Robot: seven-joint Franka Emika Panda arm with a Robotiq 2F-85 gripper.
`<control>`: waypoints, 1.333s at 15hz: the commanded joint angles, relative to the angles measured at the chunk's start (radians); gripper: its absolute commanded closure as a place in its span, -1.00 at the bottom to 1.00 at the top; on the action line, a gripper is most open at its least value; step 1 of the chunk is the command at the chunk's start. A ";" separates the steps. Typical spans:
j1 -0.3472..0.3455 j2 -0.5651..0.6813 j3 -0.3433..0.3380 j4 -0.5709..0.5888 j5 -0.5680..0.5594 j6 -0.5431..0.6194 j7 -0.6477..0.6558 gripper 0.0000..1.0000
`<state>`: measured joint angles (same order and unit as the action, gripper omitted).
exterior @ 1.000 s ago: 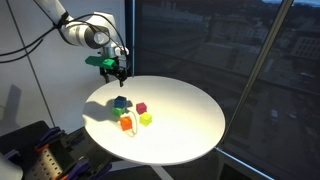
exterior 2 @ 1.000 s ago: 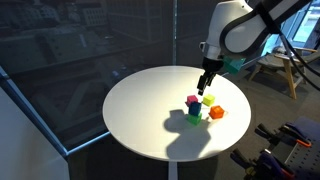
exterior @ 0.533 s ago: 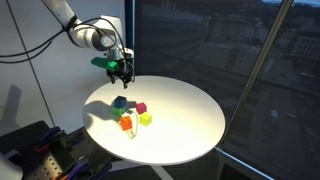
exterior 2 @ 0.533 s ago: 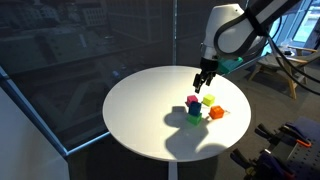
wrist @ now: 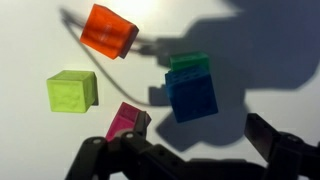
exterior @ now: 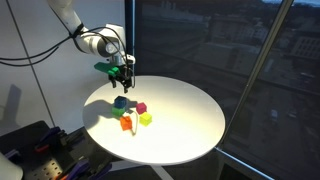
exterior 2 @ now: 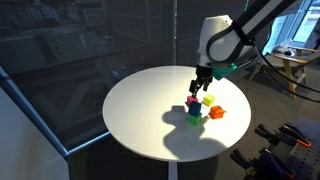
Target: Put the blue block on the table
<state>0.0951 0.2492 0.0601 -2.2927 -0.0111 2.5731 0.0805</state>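
The blue block (wrist: 191, 97) is seen stacked on a green cube (wrist: 188, 62). A magenta cube (wrist: 128, 120), an orange cube (wrist: 108, 30) and a yellow-green cube (wrist: 72, 92) are set just beside it, all nearer 1 rim of the table (exterior: 190, 120). The wider side is left bare. The gripper (exterior: 123, 73) is held above, jaws spread, nothing gripped.

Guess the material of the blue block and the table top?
Blue block: solid, even colour, crisp edges, and dull faces with no glare. Probably painted wood or hard plastic; the look doesn't settle which.
Table: smooth white matte top that takes sharp shadows and shows no mirror reflections. Probably laminate or painted board, but that's a guess.
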 commanded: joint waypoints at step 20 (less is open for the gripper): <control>0.024 0.114 -0.014 0.060 -0.028 0.006 0.026 -1.00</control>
<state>0.1071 0.3414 0.0592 -2.2512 -0.0118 2.5730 0.0838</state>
